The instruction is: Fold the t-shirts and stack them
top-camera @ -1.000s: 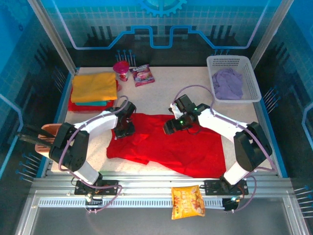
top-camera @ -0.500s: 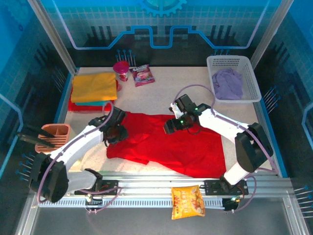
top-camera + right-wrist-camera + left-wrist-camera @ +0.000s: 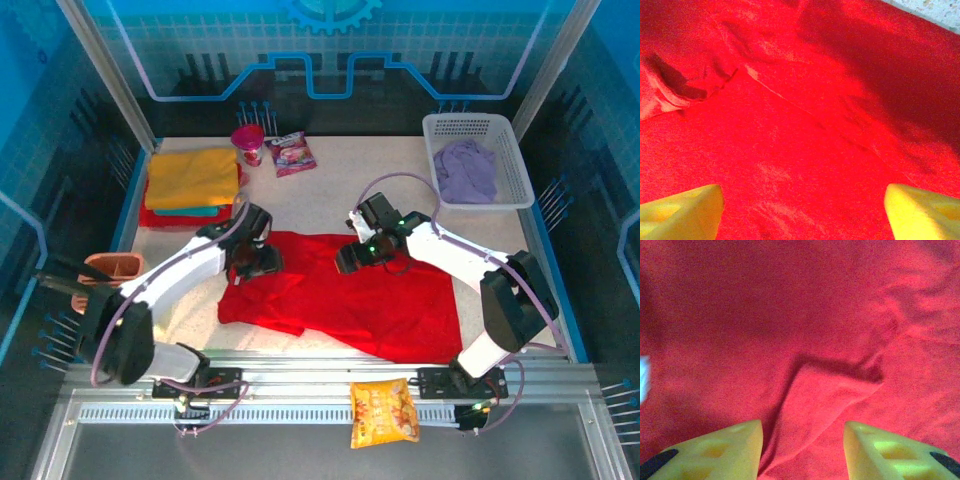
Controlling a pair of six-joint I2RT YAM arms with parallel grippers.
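A bright red t-shirt (image 3: 350, 295) lies spread out across the middle of the counter (image 3: 330, 200), rumpled along its lower edge. Both arms reach in over its upper edge. The left hand (image 3: 255, 262) sits over the shirt's upper left part, the right hand (image 3: 352, 260) over the upper middle.

In the left wrist view, the yellow fingers (image 3: 725, 450) stand moderately apart at the bottom of the frame. A raised fold of red cloth (image 3: 825, 395) runs up between them, and they are not closed on it. In the right wrist view, the fingers (image 3: 685, 207) are spread wide, one in each bottom corner. Flat red cloth with a seam line fills the space between them.

At the upper left of the counter sits a stack of folded shirts. A mustard yellow shirt (image 3: 190, 175) is on top, a teal edge (image 3: 185, 211) shows under it, and red (image 3: 160, 218) shows at the bottom. At the upper right, a pale lilac shirt (image 3: 467, 170) lies bunched in a white lattice basket (image 3: 520, 170).

A pink cup (image 3: 248, 145) and a small packet (image 3: 293, 153) stand near the back edge. An orange snack bag (image 3: 385, 412) lies on the rail at the bottom of the frame.
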